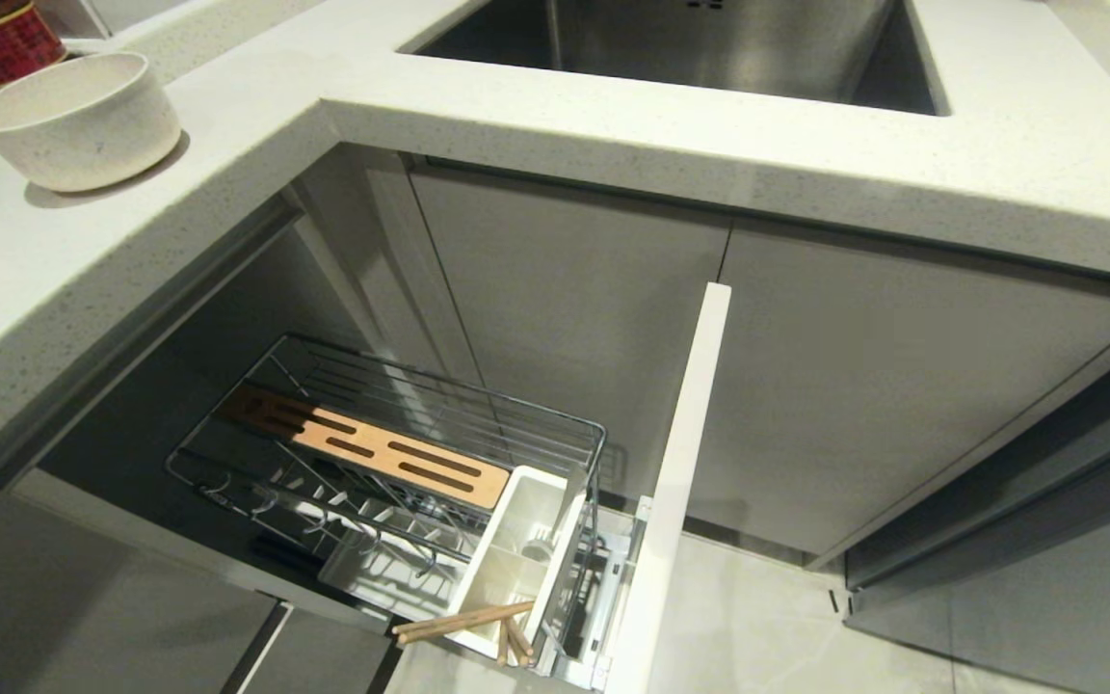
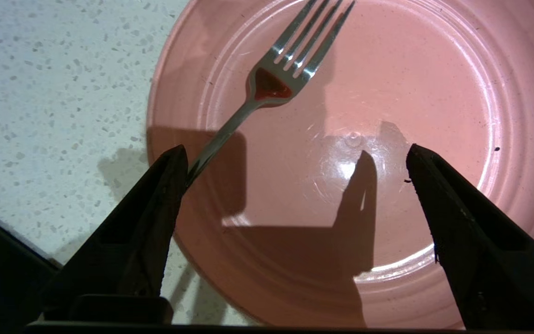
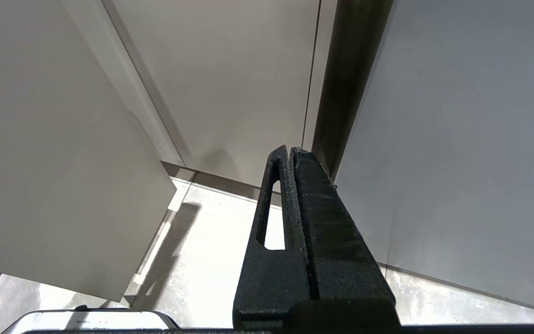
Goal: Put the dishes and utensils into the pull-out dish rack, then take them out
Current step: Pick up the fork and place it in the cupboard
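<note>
Left gripper (image 2: pixel 295 157) is spread wide, grasping nothing, above the pink plate (image 2: pixel 434 93); the fork (image 2: pixel 276 69) is seen lying just beside one fingertip (image 2: pixel 174 162).

Taking the pull-out dish rack (image 1: pixel 391 453) as the landmark: one rack stands open below the counter, with one slotted wooden strip (image 1: pixel 377 448) across it and one white cutlery caddy (image 1: pixel 516 549) at its front end. Several chopsticks (image 1: pixel 463 622) lean in that caddy. Up on the counter above the rack sit one speckled bowl (image 1: pixel 78 120), one pink plate (image 2: pixel 387 139) and one fork (image 2: pixel 271 88) lying on that plate.
</note>
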`<state>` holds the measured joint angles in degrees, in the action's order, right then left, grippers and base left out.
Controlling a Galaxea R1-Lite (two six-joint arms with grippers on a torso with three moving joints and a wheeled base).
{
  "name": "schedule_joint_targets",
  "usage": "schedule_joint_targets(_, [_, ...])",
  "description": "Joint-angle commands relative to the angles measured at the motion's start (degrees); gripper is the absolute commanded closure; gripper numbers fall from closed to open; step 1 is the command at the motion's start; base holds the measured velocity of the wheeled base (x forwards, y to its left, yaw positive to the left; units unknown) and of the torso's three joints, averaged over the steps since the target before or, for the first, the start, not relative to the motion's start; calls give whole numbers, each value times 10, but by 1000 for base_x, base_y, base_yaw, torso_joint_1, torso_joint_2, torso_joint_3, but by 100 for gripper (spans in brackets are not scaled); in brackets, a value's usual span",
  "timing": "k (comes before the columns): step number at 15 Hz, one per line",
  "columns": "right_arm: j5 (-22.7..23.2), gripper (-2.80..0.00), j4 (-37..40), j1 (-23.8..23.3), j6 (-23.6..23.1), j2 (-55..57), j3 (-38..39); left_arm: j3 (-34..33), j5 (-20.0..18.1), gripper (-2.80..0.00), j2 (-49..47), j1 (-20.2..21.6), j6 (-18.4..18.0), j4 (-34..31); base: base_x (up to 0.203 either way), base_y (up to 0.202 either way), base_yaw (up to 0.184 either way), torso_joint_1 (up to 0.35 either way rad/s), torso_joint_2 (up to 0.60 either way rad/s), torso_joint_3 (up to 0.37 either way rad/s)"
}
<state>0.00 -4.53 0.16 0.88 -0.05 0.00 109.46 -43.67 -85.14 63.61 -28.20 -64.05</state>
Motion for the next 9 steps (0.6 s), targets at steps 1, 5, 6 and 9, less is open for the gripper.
schedule_joint_targets(1, [0,0,0,0,0,0,15,-4,-2,-280,-2,-2,-2,-4,0,0,0,0,0,0])
schedule_joint_targets(5, [0,0,0,0,0,0,16,-28,0,-280,0,-13,-3,-4,0,0,0,0,0,0])
schedule_joint_targets(6, [0,0,0,0,0,0,15,-29,3,-280,-1,-13,-3,-4,0,0,0,0,0,0])
schedule_joint_targets(9, [0,0,0,0,0,0,15,-37,3,-280,4,-21,-3,-6,0,0,0,0,0,0])
